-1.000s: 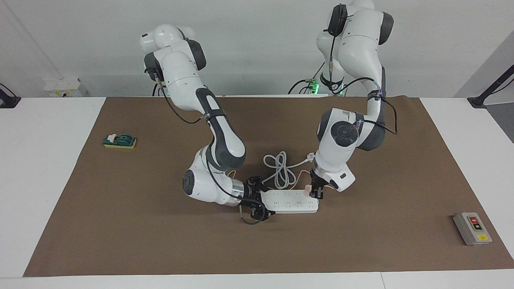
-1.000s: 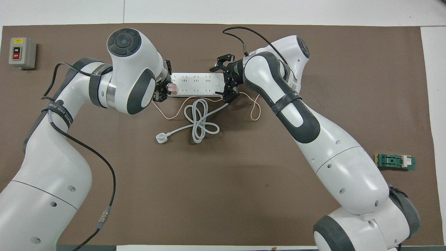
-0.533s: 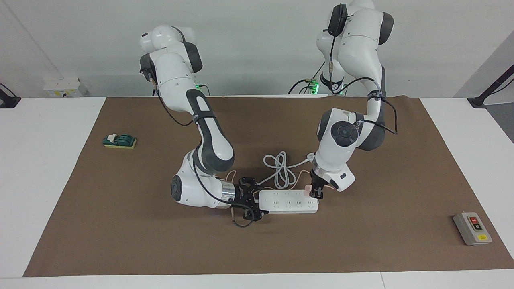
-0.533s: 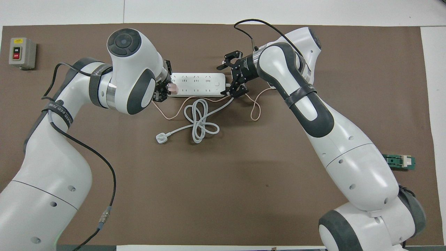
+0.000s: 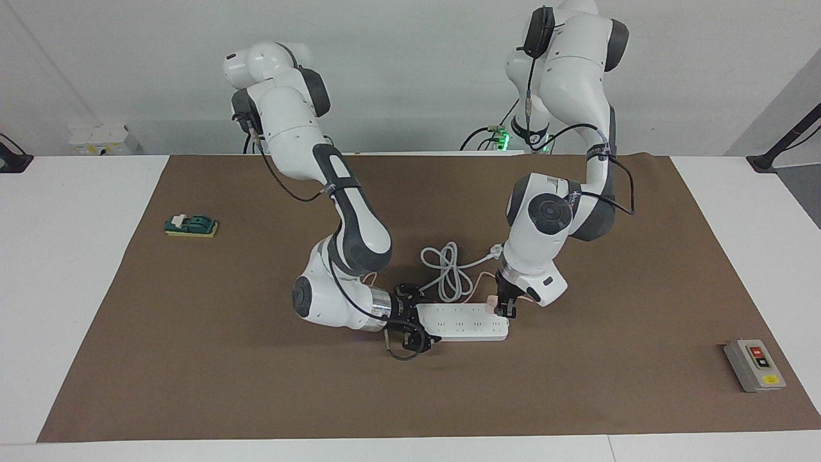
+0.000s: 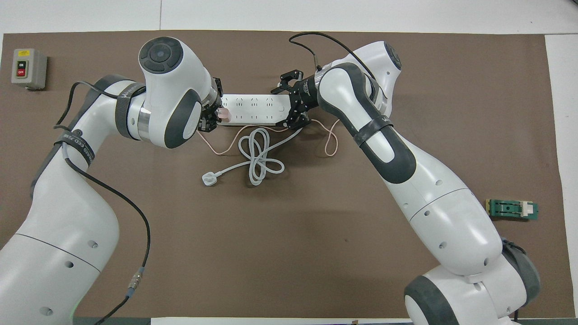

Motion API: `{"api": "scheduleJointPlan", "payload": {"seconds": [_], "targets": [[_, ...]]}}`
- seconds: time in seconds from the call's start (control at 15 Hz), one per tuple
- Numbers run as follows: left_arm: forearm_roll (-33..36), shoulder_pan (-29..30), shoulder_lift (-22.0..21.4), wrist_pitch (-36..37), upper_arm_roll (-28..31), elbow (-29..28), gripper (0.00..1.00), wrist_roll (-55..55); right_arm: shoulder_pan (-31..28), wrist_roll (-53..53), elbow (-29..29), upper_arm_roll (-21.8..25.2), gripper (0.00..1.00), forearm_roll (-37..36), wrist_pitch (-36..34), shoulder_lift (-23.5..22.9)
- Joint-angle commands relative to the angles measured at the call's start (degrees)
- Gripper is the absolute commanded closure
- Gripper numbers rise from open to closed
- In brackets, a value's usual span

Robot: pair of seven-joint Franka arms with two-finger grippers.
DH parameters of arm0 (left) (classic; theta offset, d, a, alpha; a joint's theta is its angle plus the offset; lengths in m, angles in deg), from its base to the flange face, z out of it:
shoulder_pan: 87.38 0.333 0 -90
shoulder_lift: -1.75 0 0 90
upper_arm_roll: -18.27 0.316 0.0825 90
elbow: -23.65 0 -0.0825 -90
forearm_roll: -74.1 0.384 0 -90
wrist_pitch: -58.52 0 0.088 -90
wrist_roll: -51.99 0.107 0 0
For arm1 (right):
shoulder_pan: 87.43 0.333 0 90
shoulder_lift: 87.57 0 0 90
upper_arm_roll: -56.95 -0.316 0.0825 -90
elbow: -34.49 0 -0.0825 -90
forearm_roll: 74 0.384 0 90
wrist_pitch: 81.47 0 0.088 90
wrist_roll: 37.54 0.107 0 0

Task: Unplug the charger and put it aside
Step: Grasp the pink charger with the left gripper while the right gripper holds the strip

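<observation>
Half hidden by the left claw (image 5: pixel 507 307), pinched narrow on it: charger (image 6: pixel 223 114), plugged in at the power strip's (image 5: pixel 463 322) left-arm end (pink cable (image 6: pixel 332 143) partly under arms). Low, lying sideways: right claw (image 5: pixel 414 326), spread wide astride the strip's other end.

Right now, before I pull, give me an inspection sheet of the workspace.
Surface: brown mat on a white table.
Job's things: pale pink cube charger plugged into the long white power strip at the left arm's end.
Clutter: grey on/off switch box; green knife switch.
Grippers: left tool shut on the charger; right tool open, straddling the strip's other end.
Cables: thin pink cable; coiled white cord with a white plug.
Surroundings: black stands at both sides, white box behind the table.
</observation>
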Motion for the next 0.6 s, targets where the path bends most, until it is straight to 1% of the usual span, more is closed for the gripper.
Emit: {"api": "scheduleJointPlan", "payload": {"seconds": [0.0,0.07,0.13,0.2,0.27,0.33,0.53], "targets": [[0.84,-0.68,-1.93,-1.5,0.74,-2.98,1.0,-0.25,-0.04,-3.0,-0.03,0.01,0.0,-0.6,2.32,-1.42],[0.84,-0.68,-1.93,-1.5,0.74,-2.98,1.0,-0.25,-0.04,-3.09,-0.03,0.01,0.04,-0.6,2.32,-1.6],[0.84,-0.68,-1.93,-1.5,0.74,-2.98,1.0,-0.25,-0.04,-3.1,-0.03,0.01,0.17,-0.6,2.06,-1.51],[0.84,-0.68,-1.93,-1.5,0.74,-2.98,1.0,-0.25,-0.13,-3.01,0.06,0.01,0.38,-0.6,1.62,-1.51],[0.84,-0.68,-1.93,-1.5,0.74,-2.98,1.0,-0.25,-0.22,-3.09,0.06,-0.08,0.55,-0.6,1.53,-1.51],[0.84,-0.68,-1.93,-1.42,0.74,-2.98,1.0,-0.25,-0.22,-3.1,0.06,0.01,0.62,-0.6,1.62,-1.6],[0.84,-0.59,-1.93,-0.63,0.74,-2.19,1.0,-0.25,-0.22,-3.1,0.06,-0.08,0.62,-0.6,2.06,-1.51]]}}
